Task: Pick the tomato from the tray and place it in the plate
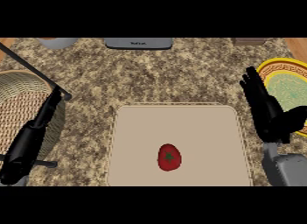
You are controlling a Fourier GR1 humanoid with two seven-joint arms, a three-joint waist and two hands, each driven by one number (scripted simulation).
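At the near edge of the speckled stone surface (181, 74) lies a beige tray (201, 131), a flat square with rounded corners, roughly in the middle from left to right. The only thing in it is the tomato (170, 157), red with a small green stalk mark, lying in the tray's near half a little left of its centre and clear of its rim.

The right robot hand (266, 107) stands just beyond the tray's right edge, over the strip of surface between tray and plate. Its fingers are straight and point toward the far edge, the thumb sticks out to the right over the plate's rim, and it holds nothing. The tomato is well apart from it, nearer and to its left, with bare tray floor between them.

The left robot hand (28, 144) shows at the near left, over the wicker basket (13, 96), fingers straight, holding nothing, resting well left of the tray.

The plate (278, 70), yellow-rimmed with a patterned band and a pale green centre, sits at the right edge of the surface, partly cut off by the view and partly hidden by the right robot hand. No food shows on the part in view.

A thin black rod (26, 65) runs diagonally across the far left corner. Along the far edge are a grey rounded vessel (57, 42), a grey flat appliance (139, 43) and a brown block (249, 41), all only partly seen.
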